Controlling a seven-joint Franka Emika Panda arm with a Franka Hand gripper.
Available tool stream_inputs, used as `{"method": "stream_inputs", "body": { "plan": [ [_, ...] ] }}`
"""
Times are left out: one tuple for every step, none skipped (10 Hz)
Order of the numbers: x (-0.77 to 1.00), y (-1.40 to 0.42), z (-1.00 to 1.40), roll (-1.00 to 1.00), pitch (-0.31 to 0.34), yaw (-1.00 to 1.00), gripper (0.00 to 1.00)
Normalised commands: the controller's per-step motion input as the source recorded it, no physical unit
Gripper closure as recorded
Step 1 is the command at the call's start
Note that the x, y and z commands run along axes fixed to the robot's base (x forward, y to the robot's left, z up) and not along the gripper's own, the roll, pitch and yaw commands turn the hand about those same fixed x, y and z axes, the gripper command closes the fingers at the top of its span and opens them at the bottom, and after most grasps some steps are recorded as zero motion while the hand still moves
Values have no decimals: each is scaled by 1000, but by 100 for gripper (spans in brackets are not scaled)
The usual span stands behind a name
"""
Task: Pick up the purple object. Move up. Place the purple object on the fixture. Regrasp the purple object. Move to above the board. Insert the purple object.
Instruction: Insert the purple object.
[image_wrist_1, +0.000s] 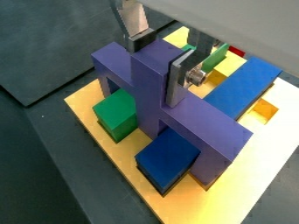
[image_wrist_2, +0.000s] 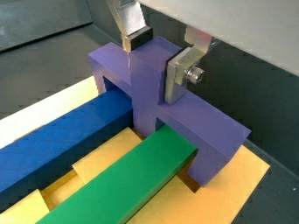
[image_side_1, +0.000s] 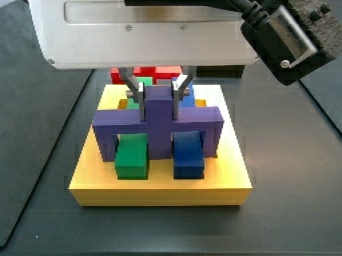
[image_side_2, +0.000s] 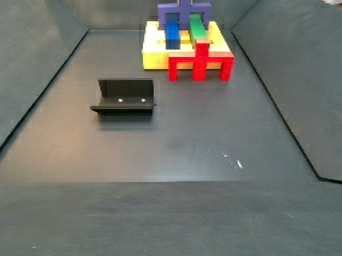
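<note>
On the worktop (image_side_2: 160, 170): fixture (image_side_2: 124, 98) left, vacant; board (image_side_2: 158, 58) right. Purple object (image_side_1: 158, 128) straddling green bar (image_side_1: 131, 152) and blue bar (image_side_1: 189, 152), legs apparently entering slots. Gripper (image_wrist_1: 159, 58) clamped on centre post, keeping block upright for insertion.

A dark grey floor (image_side_2: 174, 130) carried the black fixture (image_side_2: 124, 98) at left; the yellow board (image_side_2: 156, 56) stood far back, with the gripper (image_side_1: 158, 88) above it.
</note>
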Motion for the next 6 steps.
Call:
{"method": "stream_inputs", "body": {
  "plan": [
    [0, 0, -160, 213, 0, 0, 100],
    [0, -71, 0, 230, 0, 0, 100],
    [0, -137, 0, 311, 0, 0, 100],
    [0, -174, 0, 356, 0, 0, 100],
    [0, -177, 0, 376, 0, 26, 100],
    [9, -123, -60, 370, 0, 9, 100]
  ]
}}
